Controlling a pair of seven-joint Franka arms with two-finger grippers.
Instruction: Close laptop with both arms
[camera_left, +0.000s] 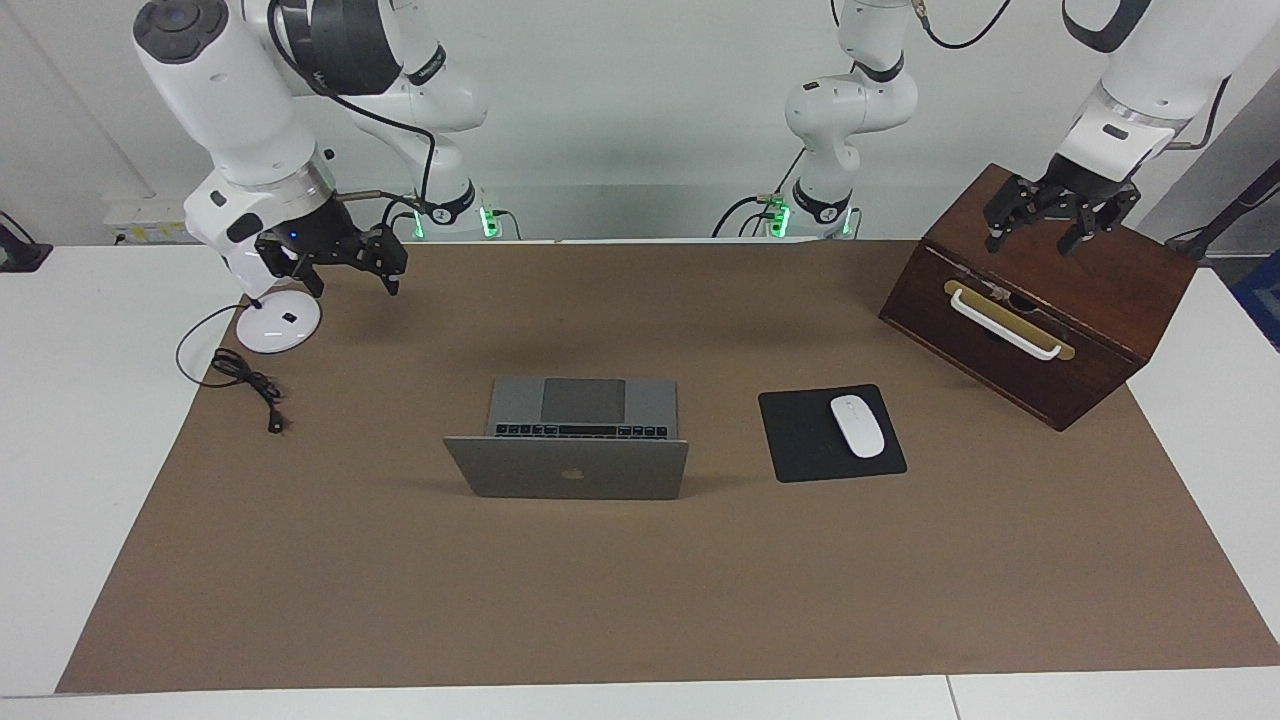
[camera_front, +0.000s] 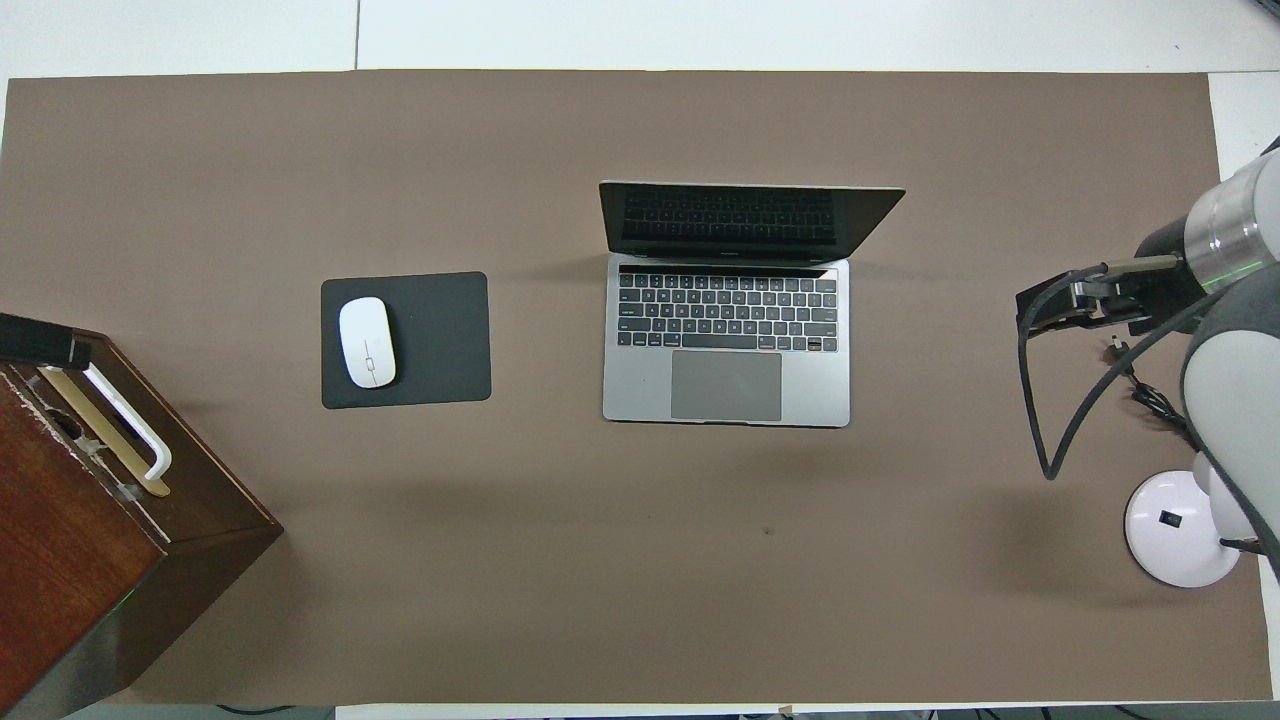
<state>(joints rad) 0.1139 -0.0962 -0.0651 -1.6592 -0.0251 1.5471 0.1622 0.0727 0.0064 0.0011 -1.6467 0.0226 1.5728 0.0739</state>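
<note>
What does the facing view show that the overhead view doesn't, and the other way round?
Only the facing view shows the left gripper, open over the wooden box, and the apple logo on the laptop lid. Only the overhead view shows the laptop's dark screen and full keyboard. Both show the open laptop, the white mouse on its black mouse pad, the box and the black cable.

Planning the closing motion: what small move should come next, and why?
Probably bring the right hand across toward the laptop lid: the lid stands open, both hands are open and well clear of it, and the left hand hangs over the wooden box.
</note>
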